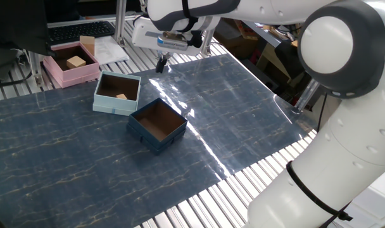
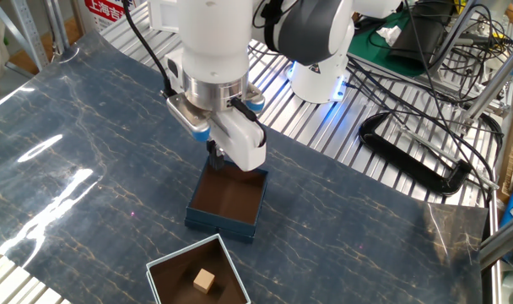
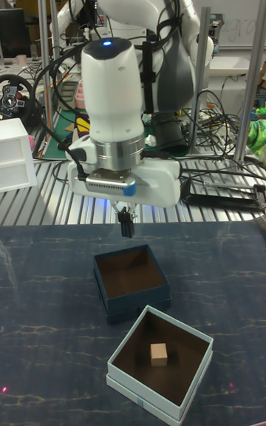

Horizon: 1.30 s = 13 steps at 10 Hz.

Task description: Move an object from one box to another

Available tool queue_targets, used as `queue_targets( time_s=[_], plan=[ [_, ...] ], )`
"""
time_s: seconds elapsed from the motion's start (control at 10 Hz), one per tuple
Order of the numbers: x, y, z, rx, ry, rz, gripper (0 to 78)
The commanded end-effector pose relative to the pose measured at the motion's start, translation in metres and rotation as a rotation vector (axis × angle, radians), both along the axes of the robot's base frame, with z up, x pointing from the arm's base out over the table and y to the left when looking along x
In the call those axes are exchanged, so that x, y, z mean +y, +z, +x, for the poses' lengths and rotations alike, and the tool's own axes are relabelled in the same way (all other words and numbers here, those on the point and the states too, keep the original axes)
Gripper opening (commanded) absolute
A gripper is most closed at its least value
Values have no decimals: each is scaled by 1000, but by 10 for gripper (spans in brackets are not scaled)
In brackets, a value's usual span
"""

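The small tan wooden cube (image 3: pixel 159 354) lies loose inside the square light-blue cardboard box (image 3: pixel 189 381), on the near side of the square dark navy-blue cardboard box (image 3: pixel 104 296) from the two-finger gripper (image 3: pixel 126 231). The gripper hangs raised over the navy box, fingers together and empty, probably because the pick has not begun.

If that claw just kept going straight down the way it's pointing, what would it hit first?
Probably the dark blue box. The gripper points down and hangs above that box; depth is hard to judge. The small cube sits in the light-blue box, well off that line.
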<state>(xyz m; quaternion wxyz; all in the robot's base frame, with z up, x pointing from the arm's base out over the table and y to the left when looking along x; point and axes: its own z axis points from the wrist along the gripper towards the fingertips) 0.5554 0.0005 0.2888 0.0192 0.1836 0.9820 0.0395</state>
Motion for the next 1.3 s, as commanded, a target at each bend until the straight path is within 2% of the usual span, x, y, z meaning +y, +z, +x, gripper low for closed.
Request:
queue_targets(
  time_s=[0.1, 0.5, 0.8, 1.3],
  plan=[
    [0, 1, 1, -6, 20, 7, 0],
    [4, -5, 6, -5, 27, 3, 0],
    [16, -25, 22, -15, 9, -16, 0],
    [31, -54, 39, -15, -4, -23, 0]
  ],
)
